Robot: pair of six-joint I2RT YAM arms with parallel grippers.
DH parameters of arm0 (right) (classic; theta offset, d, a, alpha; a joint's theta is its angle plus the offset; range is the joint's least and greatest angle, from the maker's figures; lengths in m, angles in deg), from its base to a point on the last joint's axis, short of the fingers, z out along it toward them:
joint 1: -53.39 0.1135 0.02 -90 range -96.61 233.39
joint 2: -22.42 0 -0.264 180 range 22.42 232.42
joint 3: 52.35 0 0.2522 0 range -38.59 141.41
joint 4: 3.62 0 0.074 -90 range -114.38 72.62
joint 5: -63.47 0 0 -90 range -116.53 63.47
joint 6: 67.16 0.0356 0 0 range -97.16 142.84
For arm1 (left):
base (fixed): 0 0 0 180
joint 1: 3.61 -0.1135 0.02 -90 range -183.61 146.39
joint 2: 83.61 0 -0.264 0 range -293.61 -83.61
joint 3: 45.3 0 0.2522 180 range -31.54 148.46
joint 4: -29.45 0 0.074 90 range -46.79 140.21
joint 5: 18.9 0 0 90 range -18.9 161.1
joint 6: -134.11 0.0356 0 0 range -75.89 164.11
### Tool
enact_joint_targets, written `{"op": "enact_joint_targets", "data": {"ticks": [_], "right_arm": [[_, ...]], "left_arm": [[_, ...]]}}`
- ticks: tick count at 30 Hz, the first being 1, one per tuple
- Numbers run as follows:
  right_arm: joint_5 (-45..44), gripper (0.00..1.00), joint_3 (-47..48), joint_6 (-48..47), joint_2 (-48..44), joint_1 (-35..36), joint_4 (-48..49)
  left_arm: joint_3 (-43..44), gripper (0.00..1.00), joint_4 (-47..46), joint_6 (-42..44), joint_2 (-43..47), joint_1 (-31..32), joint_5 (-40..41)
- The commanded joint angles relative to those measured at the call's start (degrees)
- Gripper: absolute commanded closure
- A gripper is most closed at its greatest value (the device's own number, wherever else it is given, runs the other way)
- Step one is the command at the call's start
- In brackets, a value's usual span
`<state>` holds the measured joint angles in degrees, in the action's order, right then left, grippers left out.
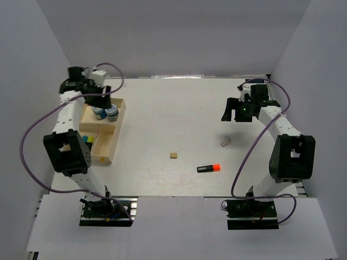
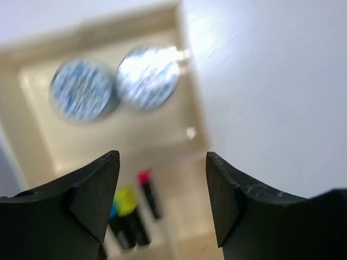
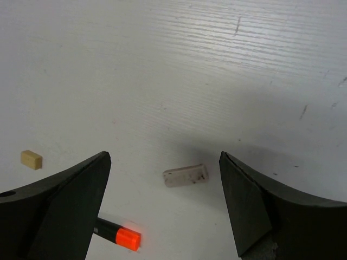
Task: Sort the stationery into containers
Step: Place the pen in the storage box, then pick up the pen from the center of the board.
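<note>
Light-wood tray (image 1: pixel 118 125). Inside: two jars (image 1: pixel 111 112), blue-&-white speckled lids; black markers (image 2: pixel 132 229) w/ yellow, blue & pink caps. Black highlighter (image 1: pixel 208 168), orange cap. Tan eraser (image 1: pixel 173 155); grey eraser (image 3: pixel 186 176) w/ dark specks. White table (image 1: pixel 179 114).

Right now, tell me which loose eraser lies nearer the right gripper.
The grey eraser, just ahead of the right gripper; the tan eraser lies farther off, to its left.

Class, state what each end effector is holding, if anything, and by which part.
Nothing is held. The left end effector hangs open over the shallow rectangular light-wood tray; the right end effector hangs open over the small grey eraser block.
</note>
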<state>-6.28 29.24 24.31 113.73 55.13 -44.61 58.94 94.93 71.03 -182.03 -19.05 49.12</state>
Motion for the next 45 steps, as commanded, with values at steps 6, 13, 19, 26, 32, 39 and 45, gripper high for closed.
{"op": "enact_joint_targets", "data": {"ticks": [6, 13, 19, 26, 32, 39, 45], "right_arm": [[-7.9, 0.13, 6.6, -1.2, 6.9, -5.0, -3.5], [-5.8, 0.13, 8.6, -0.2, 11.0, -11.3, -3.7], [-0.4, 0.14, 10.7, 1.3, 14.1, -16.5, -4.9], [3.2, 0.14, 9.3, 1.8, 12.5, -18.0, -4.4], [5.1, 0.14, 9.4, 1.8, 11.3, -19.4, -5.0], [9.0, 0.14, 10.0, 1.5, 9.9, -20.7, -7.0], [10.8, 0.15, 9.0, 1.3, 9.2, -21.7, -7.0]], "left_arm": [[17.6, 0.24, -6.3, -14.5, -18.2, 30.4, 5.4], [14.2, 0.24, -11.7, -15.1, -18.6, 47.1, 1.6], [-2.7, 0.25, -19.1, -12.2, -7.5, 63.0, 3.2], [-7.4, 0.25, -20.3, -8.4, -5.6, 74.4, 4.8], [-7.3, 0.28, -21.9, -5.8, -11.2, 80.4, 10.1], [-6.7, 0.29, -24.3, -4.9, -15.0, 81.4, 13.4], [-6.8, 0.32, -25.0, -3.2, -17.3, 81.4, 14.3]]}}
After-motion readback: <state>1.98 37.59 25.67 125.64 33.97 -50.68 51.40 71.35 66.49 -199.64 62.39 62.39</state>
